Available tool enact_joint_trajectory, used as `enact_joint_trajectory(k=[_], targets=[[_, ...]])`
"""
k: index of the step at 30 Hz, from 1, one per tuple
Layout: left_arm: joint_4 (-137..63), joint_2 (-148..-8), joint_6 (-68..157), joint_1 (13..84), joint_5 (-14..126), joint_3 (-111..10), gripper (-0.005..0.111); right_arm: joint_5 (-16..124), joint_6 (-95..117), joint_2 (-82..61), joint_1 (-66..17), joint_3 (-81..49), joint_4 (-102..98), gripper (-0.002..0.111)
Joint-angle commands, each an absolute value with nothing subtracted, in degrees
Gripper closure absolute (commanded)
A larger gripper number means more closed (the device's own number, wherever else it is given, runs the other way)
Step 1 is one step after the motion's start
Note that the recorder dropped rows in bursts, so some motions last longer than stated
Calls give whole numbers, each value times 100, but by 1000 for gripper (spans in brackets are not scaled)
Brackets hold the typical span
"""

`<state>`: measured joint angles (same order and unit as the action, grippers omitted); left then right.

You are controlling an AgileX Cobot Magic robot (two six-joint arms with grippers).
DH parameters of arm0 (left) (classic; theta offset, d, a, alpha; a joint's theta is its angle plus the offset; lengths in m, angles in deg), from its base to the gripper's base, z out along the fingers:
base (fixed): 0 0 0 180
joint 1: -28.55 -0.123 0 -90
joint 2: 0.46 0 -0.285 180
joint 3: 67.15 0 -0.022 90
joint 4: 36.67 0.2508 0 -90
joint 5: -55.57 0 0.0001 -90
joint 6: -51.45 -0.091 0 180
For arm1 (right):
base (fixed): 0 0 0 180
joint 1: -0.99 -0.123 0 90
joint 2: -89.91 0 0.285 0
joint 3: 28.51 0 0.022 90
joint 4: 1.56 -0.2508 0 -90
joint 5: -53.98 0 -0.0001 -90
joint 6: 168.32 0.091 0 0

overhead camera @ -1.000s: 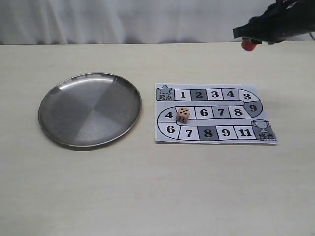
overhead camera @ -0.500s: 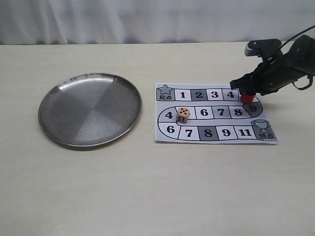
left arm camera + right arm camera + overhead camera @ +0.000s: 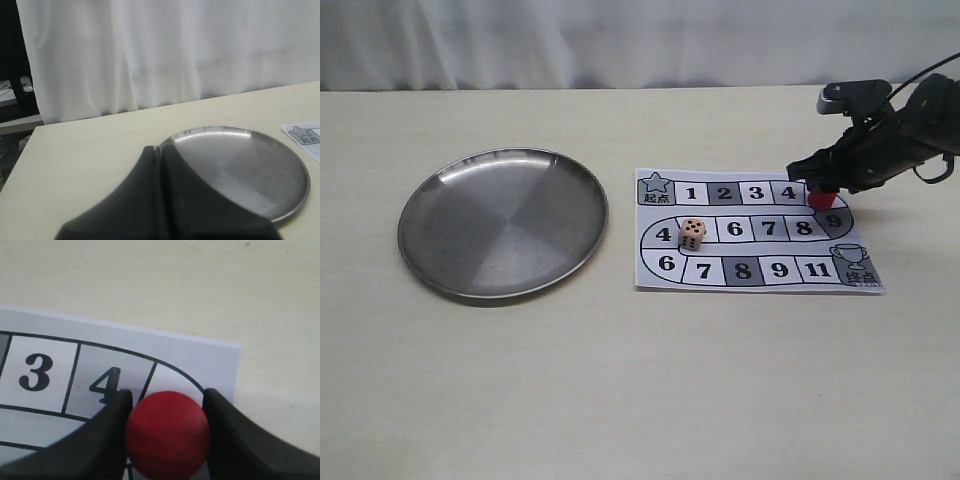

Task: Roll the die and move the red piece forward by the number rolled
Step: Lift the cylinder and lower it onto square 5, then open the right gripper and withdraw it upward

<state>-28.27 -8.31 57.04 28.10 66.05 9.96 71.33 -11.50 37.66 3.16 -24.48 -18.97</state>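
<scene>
Fingers point(image 3: 112, 435) of my right gripper point(image 3: 167, 397) are clamped on the red piece point(image 3: 167, 437), right at the board point(image 3: 655, 278) square just past 4. The die point(image 3: 692, 234) sits between 4 and 6. My left gripper point(image 3: 160, 160) is pinched together near the steel plate point(image 3: 503, 225).

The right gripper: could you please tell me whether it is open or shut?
The right gripper is shut on the red piece: in its wrist view both fingers touch the piece's sides.
</scene>
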Motion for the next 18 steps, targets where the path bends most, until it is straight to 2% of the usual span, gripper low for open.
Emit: enact_joint_trajectory(k=[1, 3, 6, 8, 10, 13, 15, 18], targets=[[-2839, -825, 5709, 2858, 6550, 1006, 107, 7144, -1154, 3796, 347, -2421, -1865, 69], [-2839, -825, 5709, 2858, 6550, 1006, 107, 7144, -1154, 3796, 347, -2421, -1865, 53], [-2839, -825, 5709, 2858, 6550, 1006, 107, 7081, -1132, 3697, 347, -2421, -1865, 36], [-2839, -825, 5709, 2858, 6550, 1006, 107, 7080, -1072, 3493, 347, -2442, -1865, 28], [-2839, -825, 5709, 2858, 6550, 1006, 107, 7046, -1000, 3186, 347, -2441, -1865, 26], [-2839, -825, 5709, 2858, 6550, 1006, 107, 7102, -1013, 2512, 347, -2444, -1865, 32], [-2839, -825, 5709, 2858, 6550, 1006, 107, 7195, -1104, 1951, 347, -2444, -1865, 47], [-2839, -825, 5709, 2858, 6550, 1006, 107, 7276, -1166, 1069, 347, -2383, -1865, 76]])
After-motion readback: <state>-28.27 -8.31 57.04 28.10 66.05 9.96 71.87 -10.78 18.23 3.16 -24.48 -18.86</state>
